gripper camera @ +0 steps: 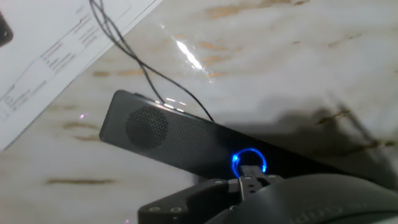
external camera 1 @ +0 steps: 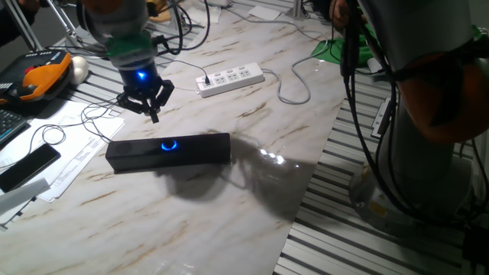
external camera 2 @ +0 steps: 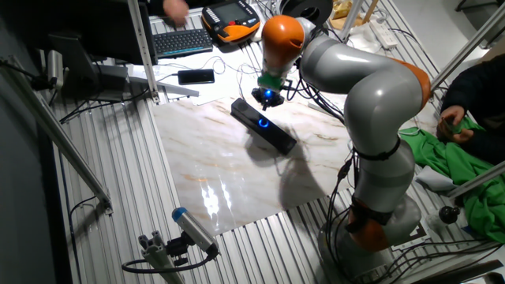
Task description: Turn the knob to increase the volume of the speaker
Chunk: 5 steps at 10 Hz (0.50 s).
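Note:
The speaker is a long black bar lying on the marble table, with the knob glowing as a blue ring at its middle. My gripper hangs just behind and above the speaker, a little left of the knob, fingers shut and holding nothing. In the other fixed view the gripper is right above the speaker and knob. In the hand view the speaker lies diagonally and the knob sits directly ahead of a finger; the fingertips do not touch it.
A white power strip with a grey cable lies behind the speaker. Papers and a flat black device are at the left, and an orange pendant further back. The table edge runs along the right.

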Motion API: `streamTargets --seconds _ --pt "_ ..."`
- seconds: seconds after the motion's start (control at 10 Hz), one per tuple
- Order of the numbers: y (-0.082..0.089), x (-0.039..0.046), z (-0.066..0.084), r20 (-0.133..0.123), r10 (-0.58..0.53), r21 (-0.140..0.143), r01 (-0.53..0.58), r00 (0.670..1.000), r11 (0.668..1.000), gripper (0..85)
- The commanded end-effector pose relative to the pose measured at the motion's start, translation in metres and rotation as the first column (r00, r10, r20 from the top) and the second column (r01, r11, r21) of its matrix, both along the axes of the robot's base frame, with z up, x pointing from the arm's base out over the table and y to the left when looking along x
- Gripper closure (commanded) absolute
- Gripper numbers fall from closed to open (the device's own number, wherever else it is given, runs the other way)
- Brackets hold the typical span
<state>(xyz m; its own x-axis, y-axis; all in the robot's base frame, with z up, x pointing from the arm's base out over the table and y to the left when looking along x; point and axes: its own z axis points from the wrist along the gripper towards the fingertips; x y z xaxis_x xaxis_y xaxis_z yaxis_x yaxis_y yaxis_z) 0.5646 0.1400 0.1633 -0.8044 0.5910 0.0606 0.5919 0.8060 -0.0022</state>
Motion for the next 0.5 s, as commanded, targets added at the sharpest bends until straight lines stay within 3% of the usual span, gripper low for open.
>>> streamTargets --seconds 0.0,0.1,0.2,0.4 --pt "0.001 -0.0007 0.002 -0.02 0.881 -0.01 -0.881 0.473 0.473 85.0" --pt "0.002 -0.0041 0.004 -0.04 0.88 0.039 -0.879 0.474 0.475 85.0" --pt "0.004 -0.0092 0.004 -0.036 0.88 0.06 -0.878 0.474 0.475 85.0" --pt "0.006 -0.021 0.005 -0.036 0.88 0.025 -0.88 0.474 0.475 85.0"
